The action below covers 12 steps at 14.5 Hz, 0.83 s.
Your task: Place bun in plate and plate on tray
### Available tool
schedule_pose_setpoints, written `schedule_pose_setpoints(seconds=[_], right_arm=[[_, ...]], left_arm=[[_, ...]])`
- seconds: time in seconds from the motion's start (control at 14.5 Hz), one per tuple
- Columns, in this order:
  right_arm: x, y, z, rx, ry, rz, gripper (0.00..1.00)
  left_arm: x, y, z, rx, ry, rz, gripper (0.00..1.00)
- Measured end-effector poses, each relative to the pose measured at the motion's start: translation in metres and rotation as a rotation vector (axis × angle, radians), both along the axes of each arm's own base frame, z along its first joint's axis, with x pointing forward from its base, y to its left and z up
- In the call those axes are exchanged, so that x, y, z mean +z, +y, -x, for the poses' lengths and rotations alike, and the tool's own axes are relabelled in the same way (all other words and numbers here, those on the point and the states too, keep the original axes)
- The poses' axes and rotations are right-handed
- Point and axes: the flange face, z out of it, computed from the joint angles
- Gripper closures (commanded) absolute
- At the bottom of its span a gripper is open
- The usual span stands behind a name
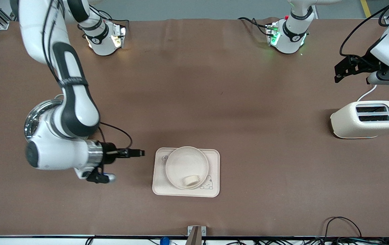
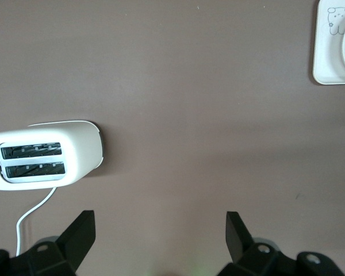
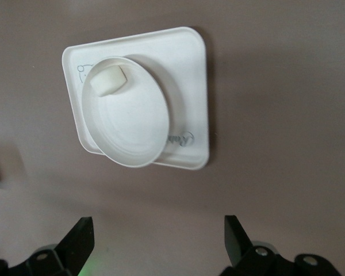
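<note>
The bun (image 1: 191,180) lies in the plate (image 1: 184,161), near the rim closest to the front camera. The plate sits on the tray (image 1: 215,160), which lies flat on the brown table. In the right wrist view the bun (image 3: 107,80), plate (image 3: 132,129) and tray (image 3: 190,69) show the same. My right gripper (image 1: 140,153) is open and empty, well above the table beside the tray toward the right arm's end (image 3: 158,230). My left gripper (image 1: 336,72) is open and empty, up over the table at the left arm's end (image 2: 159,227).
A cream toaster (image 1: 366,119) with a white cord stands at the left arm's end; it also shows in the left wrist view (image 2: 46,155). A shiny metal pot (image 1: 34,114) sits under the right arm. Cables lie along the table's front edge (image 1: 344,234).
</note>
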Motion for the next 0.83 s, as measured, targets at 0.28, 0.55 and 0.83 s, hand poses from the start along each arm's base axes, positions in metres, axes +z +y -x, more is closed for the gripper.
schedule_pose_setpoints(seconds=[0.28,0.55,0.83], right_arm=[[0.091,-0.083,0.049,0.067,-0.021,0.240,0.00],[0.162,-0.187,0.084,0.055,-0.039,0.420,0.00],[0.196,-0.271,0.121,-0.010,-0.047,0.419,0.00]], left_arm=[[-0.001,0.005,0.000,0.010,0.008,-0.001,0.00],[-0.001,0.005,0.000,0.010,0.010,-0.001,0.00],[-0.002,0.005,0.001,0.010,0.018,-0.002,0.00]])
